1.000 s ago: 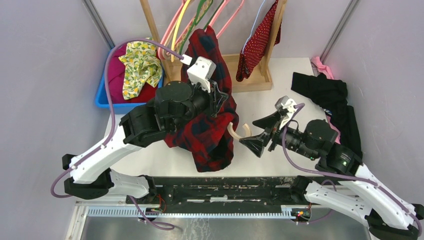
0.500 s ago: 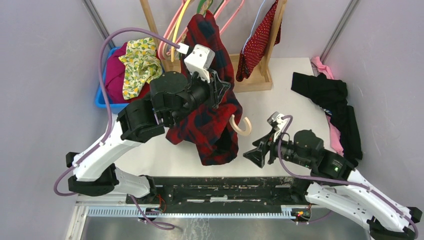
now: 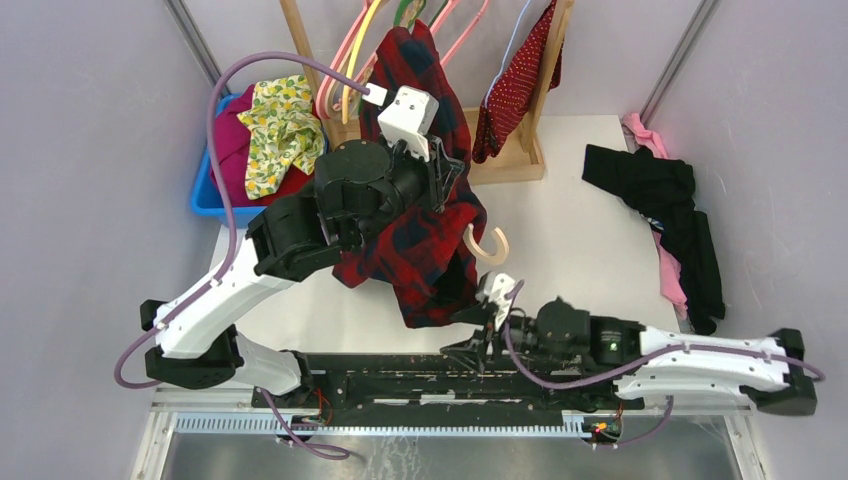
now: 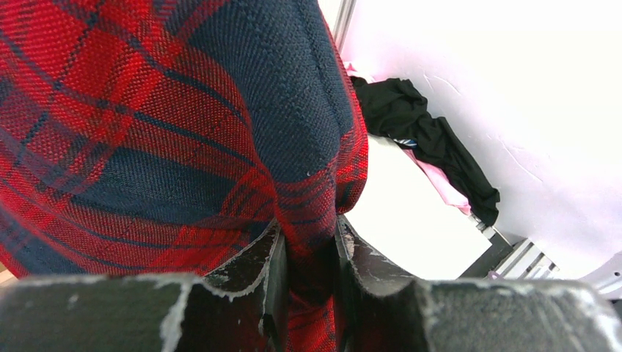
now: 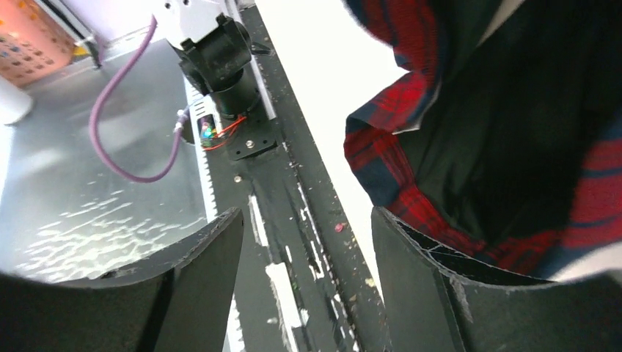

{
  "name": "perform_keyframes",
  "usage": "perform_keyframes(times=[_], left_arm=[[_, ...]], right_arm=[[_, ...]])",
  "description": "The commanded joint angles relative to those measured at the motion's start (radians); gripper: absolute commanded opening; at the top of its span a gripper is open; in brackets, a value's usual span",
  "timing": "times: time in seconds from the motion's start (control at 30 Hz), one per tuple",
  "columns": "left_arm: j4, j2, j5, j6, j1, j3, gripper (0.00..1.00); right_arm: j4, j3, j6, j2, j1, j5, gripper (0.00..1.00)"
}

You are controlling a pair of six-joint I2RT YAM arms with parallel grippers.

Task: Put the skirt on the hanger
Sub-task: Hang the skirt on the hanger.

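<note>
The dark-red dotted skirt (image 3: 515, 85) hangs at the wooden rack at the back, draped by the thin pale lilac-blue hanger (image 3: 507, 45). Neither gripper touches them. My left gripper (image 3: 440, 175) (image 4: 308, 235) is shut on a fold of the red-and-black plaid garment (image 3: 425, 250) (image 4: 169, 125), held up above the table, with a pale wooden hanger hook (image 3: 490, 250) sticking out on its right. My right gripper (image 3: 470, 345) (image 5: 304, 242) is open and empty, low over the black rail at the near edge, just under the plaid hem (image 5: 469, 147).
A blue bin (image 3: 205, 195) at the back left holds magenta cloth and a yellow floral cloth (image 3: 280, 130). Pink hangers (image 3: 345, 60) hang on the rack, whose base (image 3: 500, 160) stands at the back. A black garment (image 3: 660, 190) and pink cloth (image 3: 670, 280) lie at the right.
My right arm has drawn back from the wooden hook to the near edge and dropped low, its jaws narrowing somewhat. The left arm has carried the plaid garment slightly toward the rack.
</note>
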Motion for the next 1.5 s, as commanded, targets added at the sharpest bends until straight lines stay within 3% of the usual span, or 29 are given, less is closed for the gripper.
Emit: perform_keyframes(times=[0.0, 0.13, 0.3, 0.63, 0.87, 1.13, 1.23, 1.37, 1.47], left_arm=[[0.121, -0.021, -0.043, 0.057, -0.005, 0.059, 0.03], [0.120, -0.029, -0.050, 0.050, -0.005, 0.055, 0.03], [0.114, -0.035, -0.046, 0.042, -0.005, 0.054, 0.03], [0.111, -0.055, -0.037, 0.036, -0.005, 0.044, 0.03], [0.108, -0.072, -0.043, 0.037, -0.005, 0.037, 0.03], [0.108, -0.078, -0.038, 0.030, -0.005, 0.032, 0.03], [0.106, -0.081, -0.038, 0.031, -0.005, 0.033, 0.03], [0.103, -0.087, -0.046, 0.038, -0.005, 0.023, 0.03], [0.108, -0.093, -0.057, 0.045, -0.005, 0.008, 0.03]], right_arm=[[0.363, -0.109, -0.096, 0.077, 0.149, 0.360, 0.71], [0.662, -0.159, -0.157, 0.264, 0.263, 0.561, 0.72], [0.899, -0.115, -0.244, 0.551, 0.358, 0.728, 0.76], [1.159, -0.003, -0.386, 0.834, 0.379, 0.925, 0.78], [1.008, 0.066, -0.251, 0.878, 0.274, 0.840, 0.74], [0.952, 0.109, -0.166, 0.953, 0.197, 0.826, 0.69], [0.953, 0.117, -0.146, 0.978, 0.184, 0.822, 0.60], [0.947, 0.094, -0.152, 0.934, 0.183, 0.799, 0.31], [0.924, 0.059, -0.159, 0.853, 0.185, 0.762, 0.19]])
